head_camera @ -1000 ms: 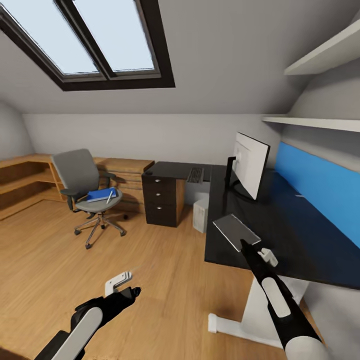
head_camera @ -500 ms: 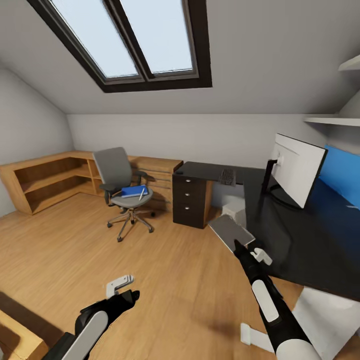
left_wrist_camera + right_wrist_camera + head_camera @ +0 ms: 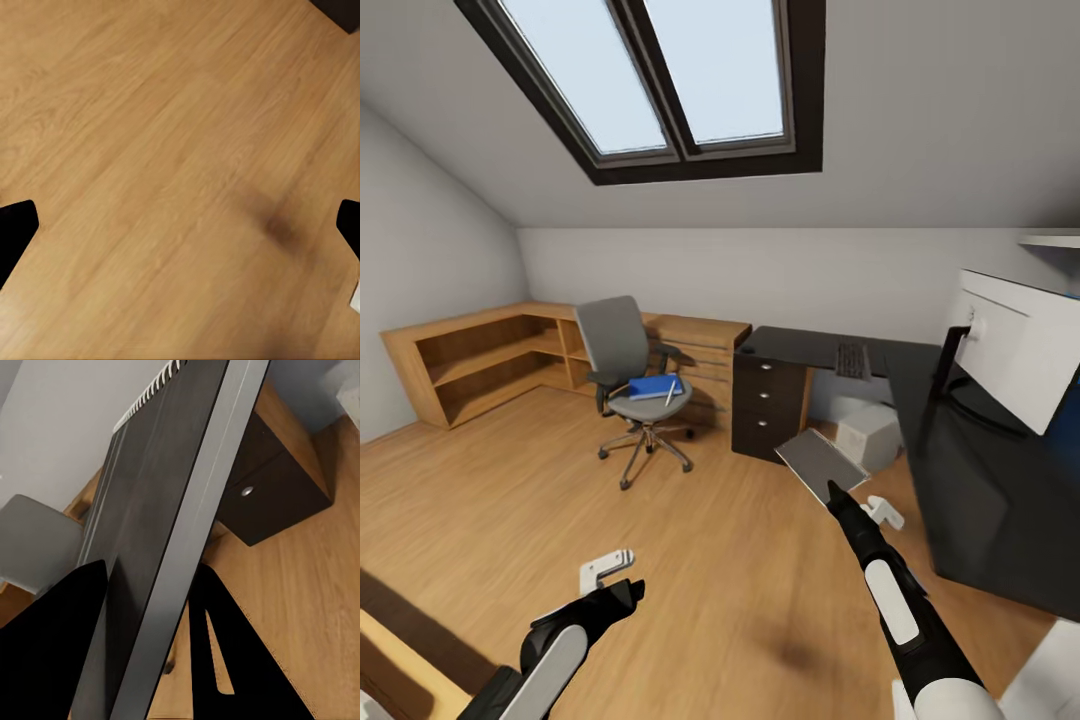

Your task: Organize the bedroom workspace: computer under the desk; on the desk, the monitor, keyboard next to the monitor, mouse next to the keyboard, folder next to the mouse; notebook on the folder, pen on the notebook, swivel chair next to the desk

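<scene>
While we face the room, our right gripper (image 3: 830, 487) pinches the notebook (image 3: 821, 463), a flat grey slab held above the wooden floor (image 3: 740, 560), just beside the desk (image 3: 980, 490). Our left gripper (image 3: 605, 570) hangs spread over bare floor. The blue folder (image 3: 653, 386) and the pen (image 3: 670, 391) lie on the chair (image 3: 630, 370), well apart from us. The keyboard (image 3: 851, 360) and monitor (image 3: 1020, 360) sit on the desk, the computer (image 3: 870, 435) beneath it.

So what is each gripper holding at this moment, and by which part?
The right gripper clamps the notebook by one edge, fingers on both faces. The left gripper is open, holding nothing.
</scene>
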